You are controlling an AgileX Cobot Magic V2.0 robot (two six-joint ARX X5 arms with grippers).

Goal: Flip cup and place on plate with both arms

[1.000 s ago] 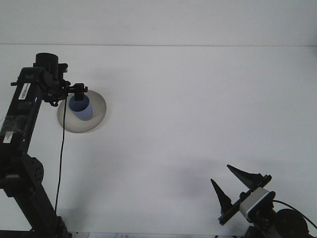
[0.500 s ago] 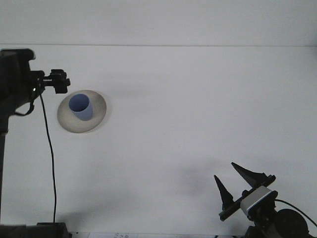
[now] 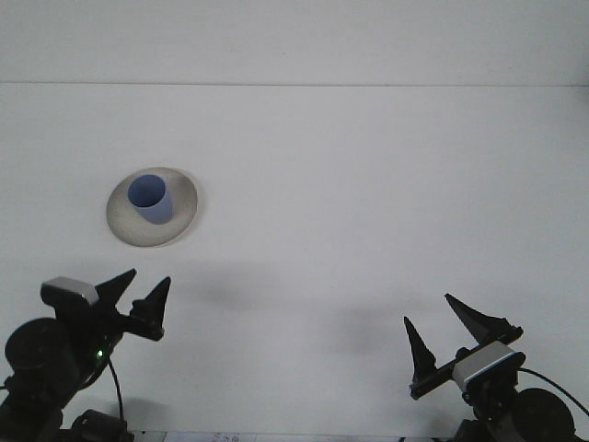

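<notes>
A blue cup point(image 3: 149, 199) stands upright, mouth up, on a grey round plate point(image 3: 180, 221) at the left of the white table. My left gripper point(image 3: 140, 291) sits low at the bottom left, well below the plate, open with nothing between its fingers. At the bottom right my right gripper point(image 3: 444, 324) is also open and empty, far from the cup.
The white tabletop point(image 3: 368, 184) stretches across the view, with its far edge meeting a white wall near the top.
My left arm has let go of the cup on the plate and pulled back down to the bottom left. The right gripper has risen slightly.
</notes>
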